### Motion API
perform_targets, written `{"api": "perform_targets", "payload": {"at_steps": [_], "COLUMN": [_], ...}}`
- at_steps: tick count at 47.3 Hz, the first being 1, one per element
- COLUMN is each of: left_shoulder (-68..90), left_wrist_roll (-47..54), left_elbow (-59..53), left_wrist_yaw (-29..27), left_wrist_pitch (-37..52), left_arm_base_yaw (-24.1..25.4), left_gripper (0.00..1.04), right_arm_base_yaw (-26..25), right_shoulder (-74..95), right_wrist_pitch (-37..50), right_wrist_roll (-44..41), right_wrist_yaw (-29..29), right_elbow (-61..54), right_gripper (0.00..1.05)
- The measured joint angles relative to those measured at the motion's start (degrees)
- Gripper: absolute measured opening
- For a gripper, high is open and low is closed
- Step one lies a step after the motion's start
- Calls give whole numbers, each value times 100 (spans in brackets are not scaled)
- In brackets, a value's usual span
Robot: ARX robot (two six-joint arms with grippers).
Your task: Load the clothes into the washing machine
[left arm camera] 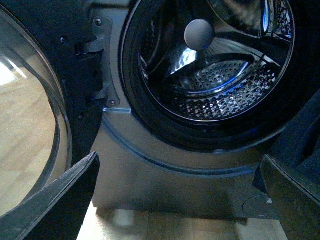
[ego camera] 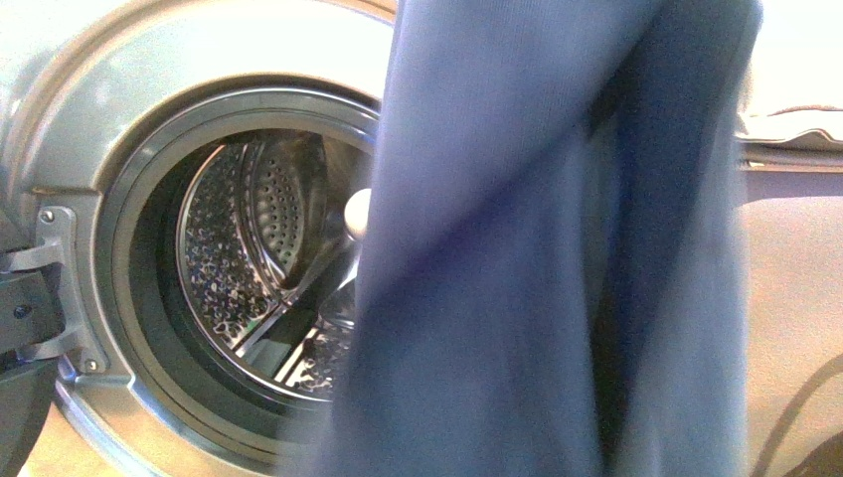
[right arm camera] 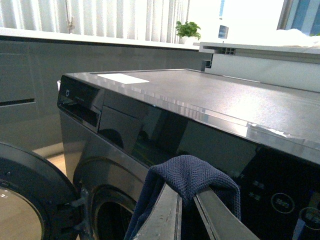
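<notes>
Clothes (ego camera: pixel 537 258) dangle before the washer (ego camera: pixel 89 119); the carry step is under way.
Right pincer (right arm camera: pixel 186 197) is pinching their top fold, high by the control panel; the open drum (ego camera: pixel 258 258) sits below it, so lowering and reaching inward likely come next. Left pincer (left arm camera: pixel 180 200) hangs spread, empty, facing the drum. Wood floor (left arm camera: pixel 150 227) below; blinds (right arm camera: pixel 100 17) and a plant (right arm camera: pixel 188 29) behind.

My left gripper (left arm camera: pixel 180 162): a pair of broad, wedge-shaped fingers, much heavier in build than those on my other arm.
Left fingers (left arm camera: pixel 57 200): matt black, flat-faced, with straight slanted edges that catch a thin line of light.
My right gripper (right arm camera: pixel 187 194): a pair of slim, long fingers.
Right fingers (right arm camera: pixel 167 217): bare silver-grey metal, smooth, faintly glossy, narrowing towards the tips.
</notes>
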Motion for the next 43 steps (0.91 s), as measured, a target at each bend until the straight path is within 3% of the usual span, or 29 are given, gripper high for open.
{"api": "perform_targets", "payload": {"at_steps": [37,39,40,43], "left_shoulder": [0,68,323,776], "left_wrist_roll": [-2,-142,-361,-474], "left_elbow": [0,7,24,109], "left_wrist_yaw": [4,435,1187,1666], "left_wrist_pitch": [0,-15,144,514], "left_arm_base_yaw": [2,166,450,664], "left_gripper": [98,98,98,98], "right_arm_base_yaw": [-7,-7,-7,-7], "right_shoulder": [-61,-61,-61,-61], "right_wrist_pitch": [4,4,4,4], "right_wrist_roll": [26,26,28,28], "right_wrist_yaw": [-2,-2,0,-2], "right_elbow": [2,2,2,2], "right_gripper": [3,3,3,3]}}
